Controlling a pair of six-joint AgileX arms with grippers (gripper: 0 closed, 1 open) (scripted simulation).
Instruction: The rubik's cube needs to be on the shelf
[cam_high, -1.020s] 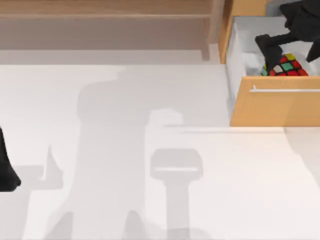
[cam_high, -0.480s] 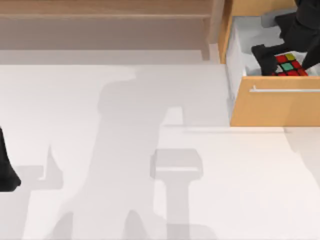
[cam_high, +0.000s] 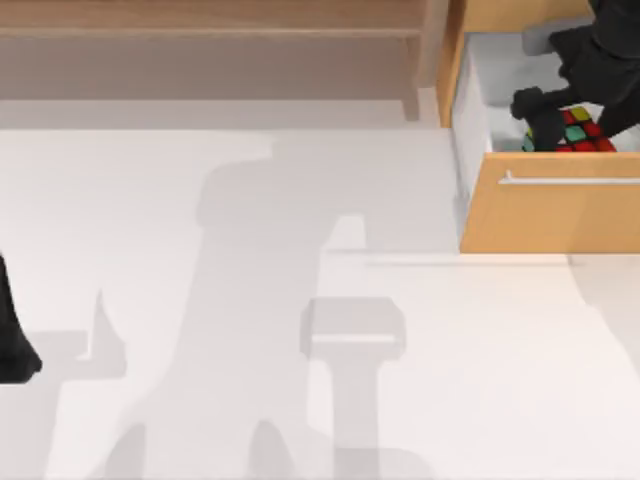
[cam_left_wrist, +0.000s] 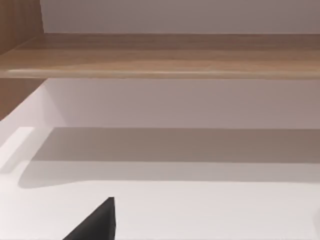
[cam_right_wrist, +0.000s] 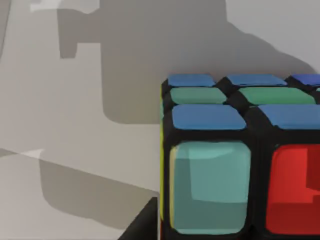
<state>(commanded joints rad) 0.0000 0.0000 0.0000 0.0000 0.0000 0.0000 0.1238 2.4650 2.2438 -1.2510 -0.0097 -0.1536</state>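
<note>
The rubik's cube (cam_high: 580, 131) lies inside the open orange-wood drawer (cam_high: 560, 212) at the table's back right. My right gripper (cam_high: 562, 118) reaches down into the drawer and is shut on the cube. One black finger (cam_high: 540, 108) presses the cube's left side; the other finger shows at the cube's right side, by the picture's edge. Close up in the right wrist view, the rubik's cube (cam_right_wrist: 240, 165) shows blue, green, teal and red stickers, with a fingertip (cam_right_wrist: 145, 225) against its edge. The long wooden shelf (cam_high: 200, 15) runs along the back left and also shows as the shelf (cam_left_wrist: 160, 55) ahead of the left wrist.
My left gripper (cam_high: 12, 335) is parked at the table's left edge. The drawer front carries a thin metal handle (cam_high: 570, 180). An upright wooden post (cam_high: 432, 50) separates shelf and drawer. A grey recess (cam_high: 200, 70) lies under the shelf board.
The right gripper came lower into the drawer, and its left finger moved right until it met the cube's side. The cube and the left arm have stayed put.
</note>
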